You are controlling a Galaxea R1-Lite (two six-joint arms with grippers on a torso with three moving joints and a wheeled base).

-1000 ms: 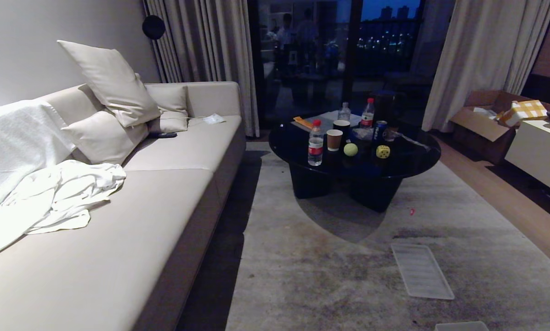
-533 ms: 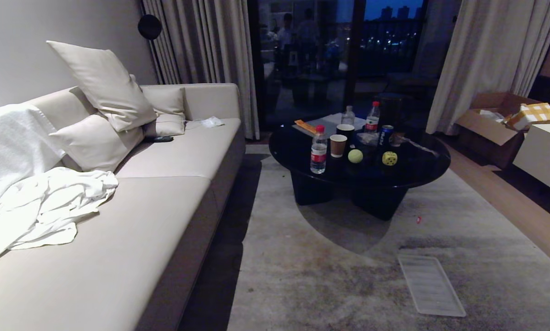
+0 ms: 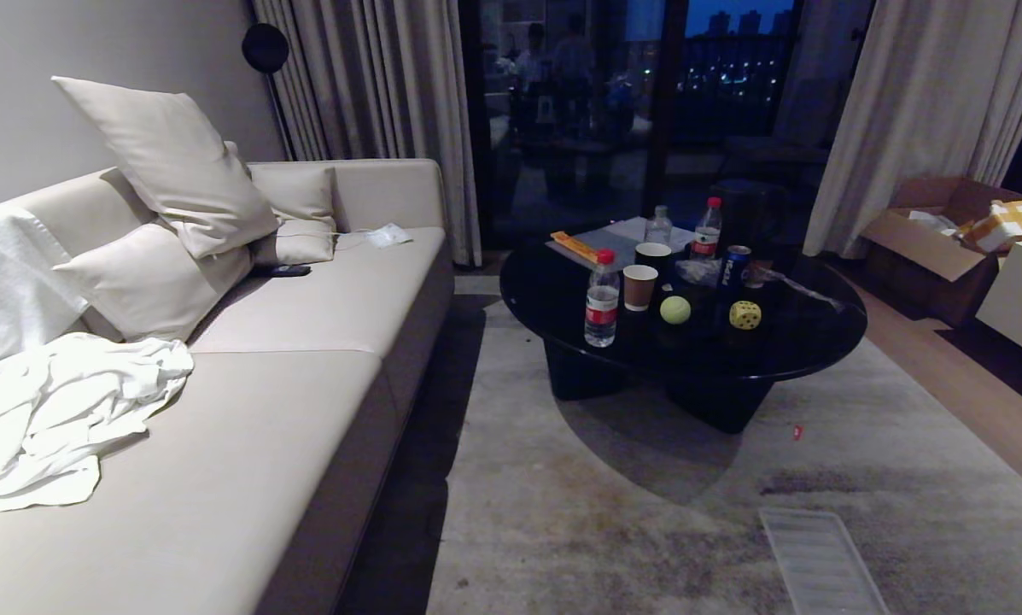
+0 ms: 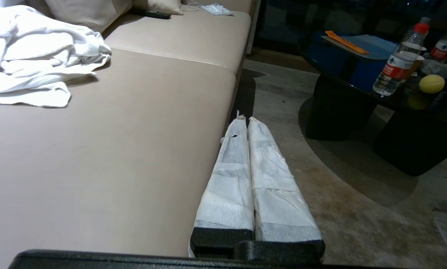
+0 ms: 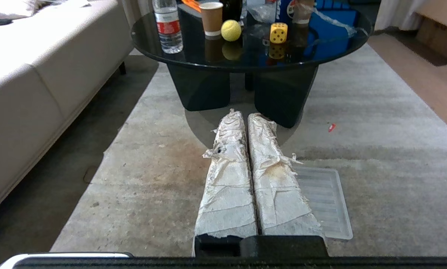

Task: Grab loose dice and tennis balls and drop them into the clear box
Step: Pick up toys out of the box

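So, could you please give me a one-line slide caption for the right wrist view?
Shut right gripper faces a round black table carrying a tennis ball and yellow die.

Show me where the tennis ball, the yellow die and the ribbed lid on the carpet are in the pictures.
tennis ball (image 3: 675, 309), head view, middle of its fuzzy face.
yellow die (image 5: 278, 33), right wrist view, front face with pips.
ribbed lid (image 5: 322, 198), right wrist view, bare ribbed part beside the gripper.

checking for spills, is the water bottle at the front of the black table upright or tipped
Upright. The water bottle stands on its base on the black table, red cap on top, beside the paper cup.
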